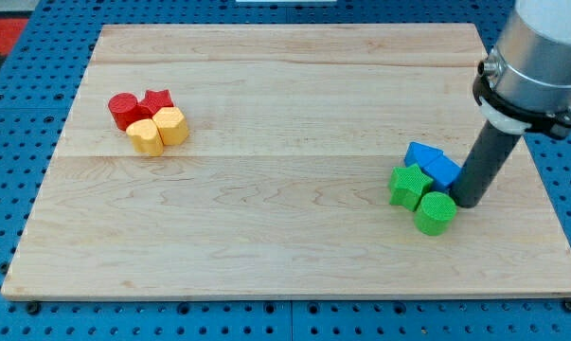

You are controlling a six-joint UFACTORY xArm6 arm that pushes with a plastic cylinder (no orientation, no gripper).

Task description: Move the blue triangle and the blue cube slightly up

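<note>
The blue triangle (421, 154) and the blue cube (443, 171) lie touching each other at the view's right on the wooden board (285, 142). My tip (467, 203) rests on the board just right of and slightly below the blue cube, close against it. A green star (410, 185) sits directly below the blue triangle and left of the cube. A green cylinder (436, 212) lies below the cube, just left of my tip.
At the view's upper left is a cluster: a red cylinder (124, 110), a red star (156, 101), and two yellow blocks (147, 136) (172, 125). The board's right edge is near my tip.
</note>
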